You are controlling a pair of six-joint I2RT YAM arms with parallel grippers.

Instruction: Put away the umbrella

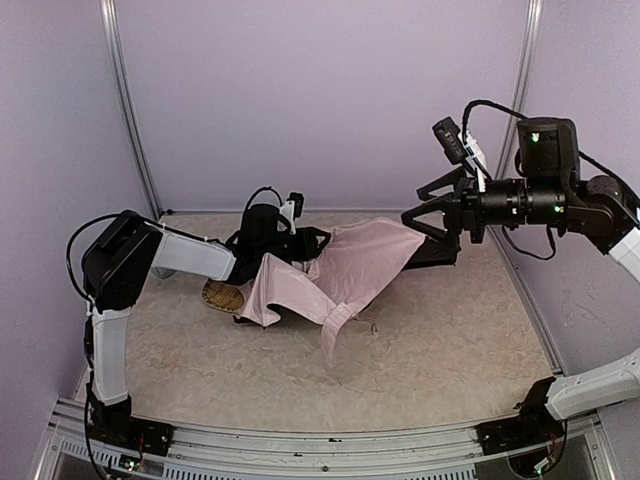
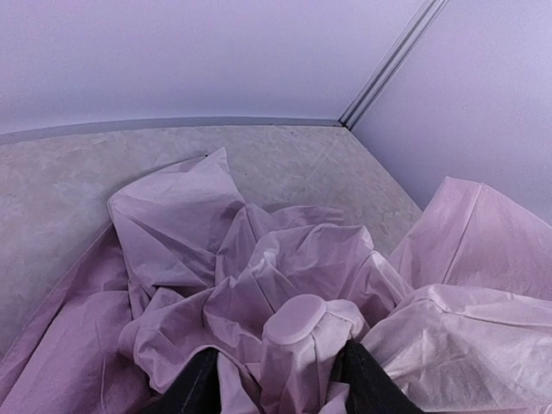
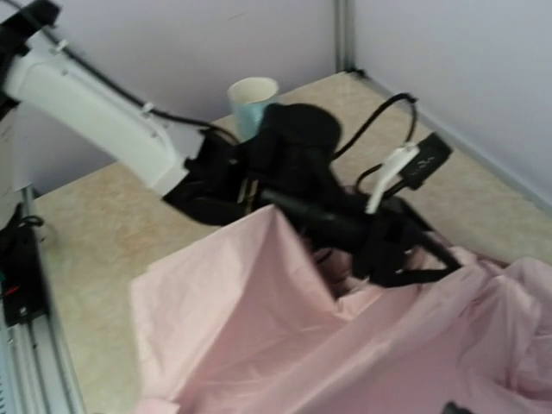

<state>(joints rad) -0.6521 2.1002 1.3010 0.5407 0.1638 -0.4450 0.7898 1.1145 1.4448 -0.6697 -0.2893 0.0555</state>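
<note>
The umbrella (image 1: 340, 270) lies collapsed across the table's middle, running from 9 towards 2 o'clock. The left gripper (image 2: 278, 355) is half-closed around its bunched top, apparently to anchor it. The right gripper (image 1: 420, 205) hovers wide open and empty at 2 o'clock, probably ready to gather loose fabric.

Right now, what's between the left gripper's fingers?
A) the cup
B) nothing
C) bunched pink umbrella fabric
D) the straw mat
C: in the left wrist view the left gripper has its dark fingers either side of a bunched wad of the umbrella, with pink fabric filling the gap.
</note>
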